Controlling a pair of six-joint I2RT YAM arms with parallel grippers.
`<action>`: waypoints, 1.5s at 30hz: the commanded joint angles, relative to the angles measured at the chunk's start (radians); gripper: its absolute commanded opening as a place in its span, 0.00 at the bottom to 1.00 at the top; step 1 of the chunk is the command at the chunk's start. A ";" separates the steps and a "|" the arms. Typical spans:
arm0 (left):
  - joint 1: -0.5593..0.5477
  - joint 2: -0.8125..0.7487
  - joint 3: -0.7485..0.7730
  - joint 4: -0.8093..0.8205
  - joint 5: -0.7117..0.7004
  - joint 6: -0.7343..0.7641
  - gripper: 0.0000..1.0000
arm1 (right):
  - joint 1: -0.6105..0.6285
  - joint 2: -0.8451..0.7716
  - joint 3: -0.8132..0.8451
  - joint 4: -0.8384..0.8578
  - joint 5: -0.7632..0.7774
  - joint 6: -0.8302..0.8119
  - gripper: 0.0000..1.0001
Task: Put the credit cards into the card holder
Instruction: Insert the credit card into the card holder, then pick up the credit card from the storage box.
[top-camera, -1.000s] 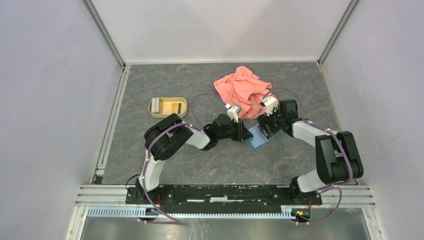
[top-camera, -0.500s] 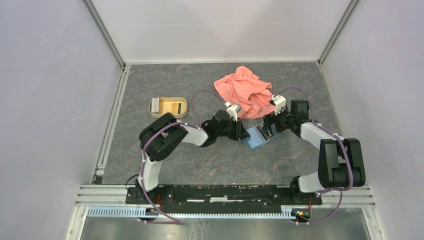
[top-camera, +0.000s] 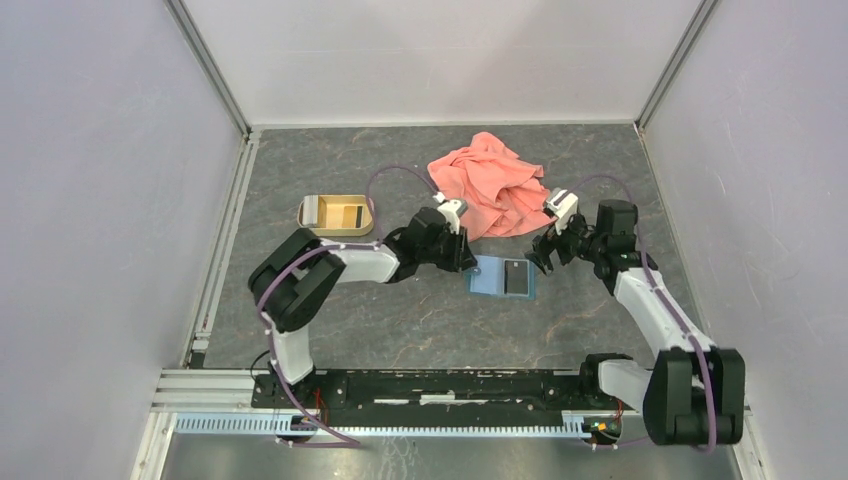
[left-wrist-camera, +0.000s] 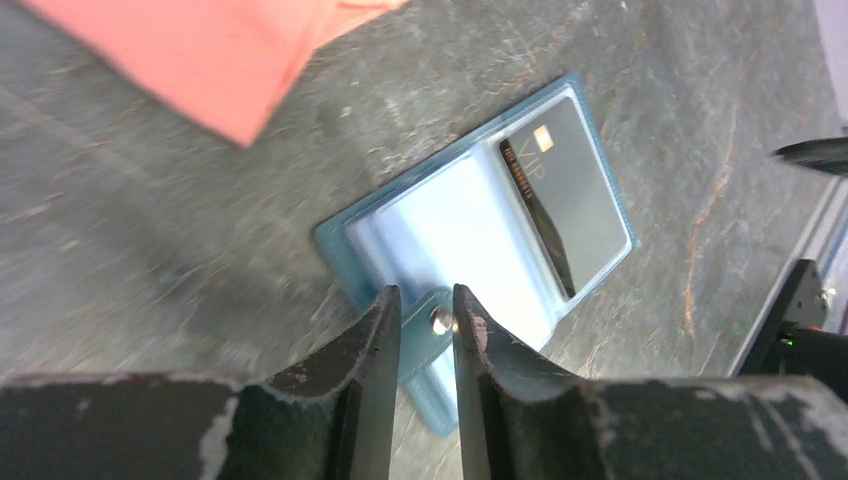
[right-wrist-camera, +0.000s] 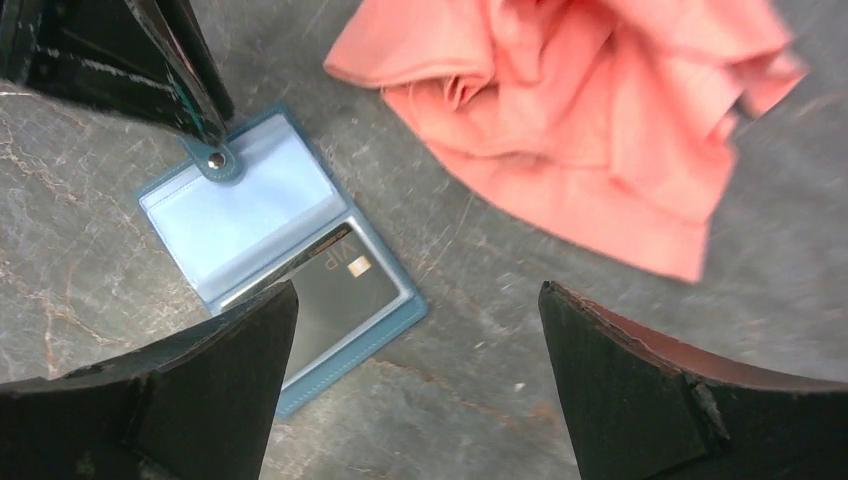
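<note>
Your right claw (right-wrist-camera: 417, 292) has just let go. A second ago it was down over the card holder (top-camera: 490, 280); now it stands wide and empty, lifted up above the counter. The arm has risen with it.

The card holder has turned square and slid a little toward the left. It lies opened flat near the middle of the counter, just on the near side of the pink cloth (top-camera: 490, 185). A dark card (left-wrist-camera: 565, 185) now sits in its right-hand pocket, and the left-hand pocket shows only pale blue lining.

Your left claw (left-wrist-camera: 425, 297) is narrow, letting go of the snap tab (left-wrist-camera: 432, 322) on the holder's left side, and the holder lies open by itself.

For the task, this reads as one card delivered and the right arm free for the next. The remaining credit cards (top-camera: 345, 214) appear to stand in the tan tray (top-camera: 368, 213) toward the left edge, well apart from the holder. How many are left you cannot tell from here. Keep your left claw close by, because a loose holder would likely fold or skate when the next card pushes in.
</note>
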 joint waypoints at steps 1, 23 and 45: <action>0.015 -0.206 -0.025 -0.110 -0.108 0.163 0.35 | -0.001 -0.132 0.069 -0.025 -0.016 -0.135 0.98; 0.572 -0.587 0.126 -0.714 -0.456 0.351 1.00 | -0.001 -0.130 0.007 0.021 -0.242 -0.138 0.98; 0.704 -0.181 0.291 -0.716 -0.608 0.500 0.82 | 0.000 0.007 0.023 -0.030 -0.153 -0.132 0.98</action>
